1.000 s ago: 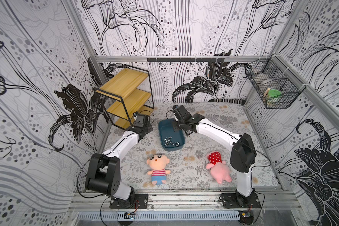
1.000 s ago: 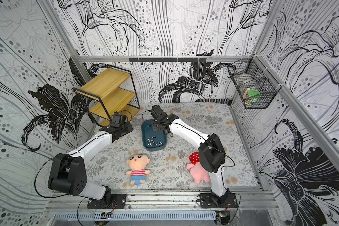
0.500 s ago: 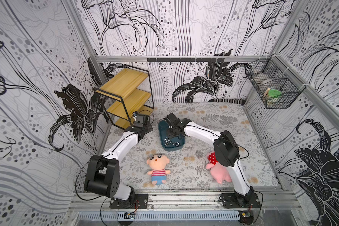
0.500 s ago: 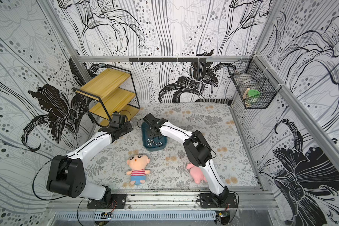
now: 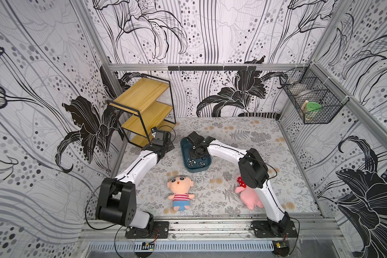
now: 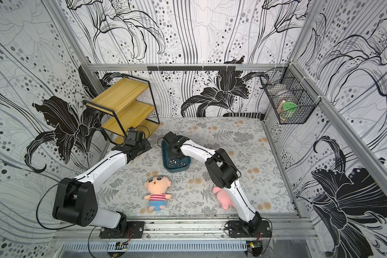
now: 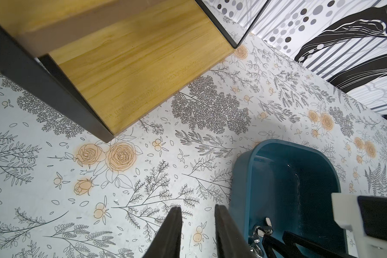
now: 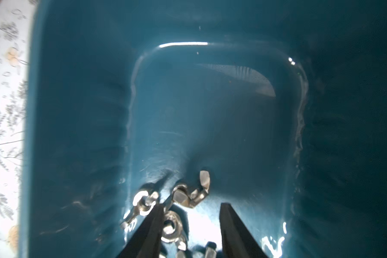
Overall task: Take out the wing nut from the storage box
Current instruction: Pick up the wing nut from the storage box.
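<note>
No lettering, label, brand, number or sign can be read in any view. The storage box (image 5: 197, 170), the boy doll (image 5: 180, 189), the pink doll (image 5: 250, 198), the wooden shelf (image 5: 143, 93) and the wire basket (image 5: 326, 100) show no legible marking. Any print on the two small circuit boards (image 5: 148, 245) at the front rail is too small to read.

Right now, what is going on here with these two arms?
The right gripper is down inside the teal storage box, jaws open over a small heap of wing nuts; none is gripped yet. The left gripper hangs beside the box over the flowered mat, open and empty. A boy doll and a pink plush lie nearby, untouched.
</note>
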Robot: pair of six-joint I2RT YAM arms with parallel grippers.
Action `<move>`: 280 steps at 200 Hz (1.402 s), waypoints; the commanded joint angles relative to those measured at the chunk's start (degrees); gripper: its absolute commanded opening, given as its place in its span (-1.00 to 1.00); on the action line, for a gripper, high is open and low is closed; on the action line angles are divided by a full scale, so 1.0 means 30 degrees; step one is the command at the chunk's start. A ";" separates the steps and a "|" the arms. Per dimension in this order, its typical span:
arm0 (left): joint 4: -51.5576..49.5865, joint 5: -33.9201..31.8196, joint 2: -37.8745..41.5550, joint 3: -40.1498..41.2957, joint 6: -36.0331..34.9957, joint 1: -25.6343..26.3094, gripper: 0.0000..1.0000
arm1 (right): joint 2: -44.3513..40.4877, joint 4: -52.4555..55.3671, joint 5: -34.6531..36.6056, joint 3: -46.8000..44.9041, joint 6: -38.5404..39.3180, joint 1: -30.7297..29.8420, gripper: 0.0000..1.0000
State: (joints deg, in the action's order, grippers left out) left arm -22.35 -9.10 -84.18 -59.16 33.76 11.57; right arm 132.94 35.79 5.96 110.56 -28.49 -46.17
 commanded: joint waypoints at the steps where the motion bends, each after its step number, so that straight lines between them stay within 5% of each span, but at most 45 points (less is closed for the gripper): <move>1: 0.0067 -0.0335 0.0315 -0.0108 -0.0231 0.0031 -0.36 | 0.0494 0.0462 -0.0145 0.0530 -0.0449 0.0185 -0.08; 153: 0.0213 -0.0276 0.0219 0.0062 -0.0182 0.0020 -0.36 | 0.1279 -0.0020 -0.0666 0.0688 -0.0500 0.0555 -0.38; 196: 0.0228 -0.0276 0.0230 0.0097 -0.0169 0.0022 -0.36 | 0.1112 -0.0403 -0.0987 0.0434 -0.0509 0.0596 -0.62; 280: 0.0358 -0.0188 0.0179 -0.0013 -0.0091 0.0023 -0.36 | -0.1066 -0.0995 -0.0424 -0.0569 -0.0217 0.0596 -0.80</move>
State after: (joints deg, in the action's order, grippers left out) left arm -22.33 -9.23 -84.18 -59.13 33.76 11.57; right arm 133.71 32.12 3.46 109.78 -29.52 -44.58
